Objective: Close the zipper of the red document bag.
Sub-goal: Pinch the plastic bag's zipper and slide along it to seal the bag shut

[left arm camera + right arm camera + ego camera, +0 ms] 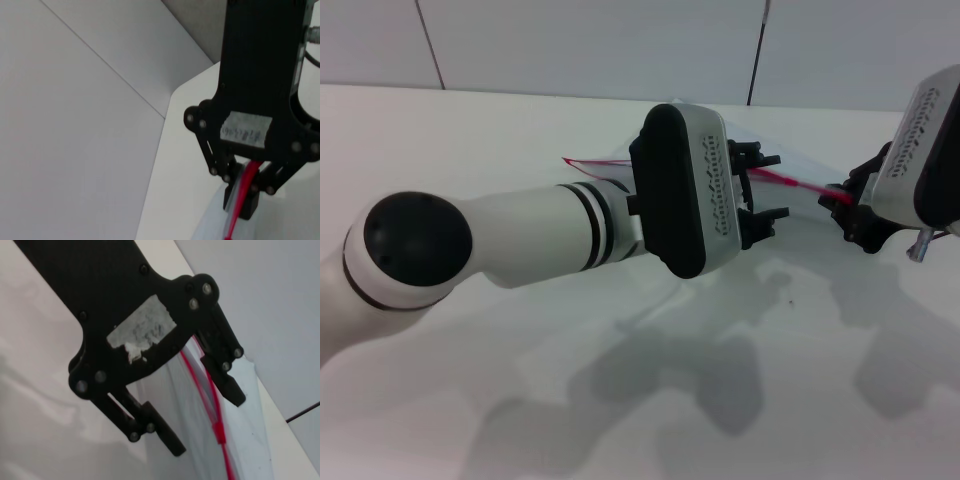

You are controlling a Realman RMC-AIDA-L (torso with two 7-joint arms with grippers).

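The red document bag (782,152) is a translucent pouch held up over the white table, mostly hidden behind my left arm. Its zipper (790,181) is a thin red strip along one long edge. My left gripper (778,186) is open, one finger on each side of the strip without pinching it. The right wrist view shows those fingers (232,390) spread around the zipper (200,385), with a thicker red piece (219,432) farther along. My right gripper (842,196) is shut on the zipper's right end. In the left wrist view it (241,202) pinches the red strip (237,216) above the bag (215,222).
The white table (520,130) reaches back to a pale panelled wall (590,40). My left forearm (540,240) crosses the middle of the head view and hides the bag's left part. Shadows of both arms fall on the near tabletop.
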